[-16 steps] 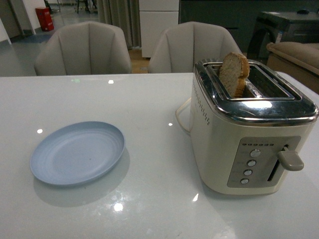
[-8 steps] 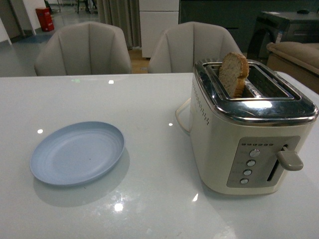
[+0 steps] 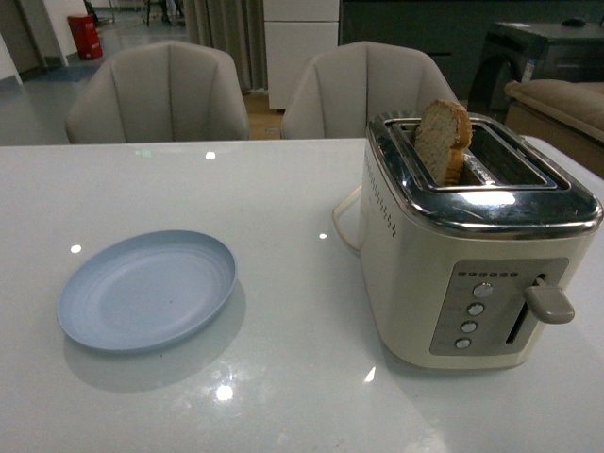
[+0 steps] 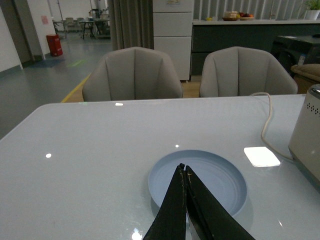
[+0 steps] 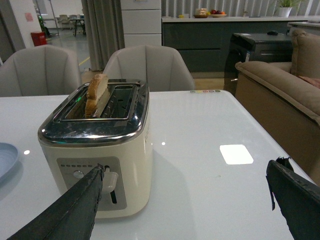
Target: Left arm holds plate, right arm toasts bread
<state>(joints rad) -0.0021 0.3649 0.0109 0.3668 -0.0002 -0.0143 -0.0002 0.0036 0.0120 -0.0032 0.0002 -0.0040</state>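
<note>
The pale blue plate [image 3: 146,290] lies empty on the white table, left of a cream toaster [image 3: 472,245]. The bread [image 3: 441,140] stands upright in the toaster's left slot, its top sticking out. Neither arm shows in the front view. Seen from the left wrist, my left gripper [image 4: 183,168] is shut with nothing in it, its tips hovering over the plate [image 4: 220,182]. From the right wrist, my right gripper [image 5: 187,167] is open wide, one finger [image 5: 82,200] in front of the toaster's lever [image 5: 110,181], and the bread [image 5: 96,94] shows in the slot.
Two beige chairs [image 3: 156,92] stand behind the table. The toaster's cord [image 3: 338,226] curls on the table beside it. A sofa [image 5: 280,95] sits off the table's right side.
</note>
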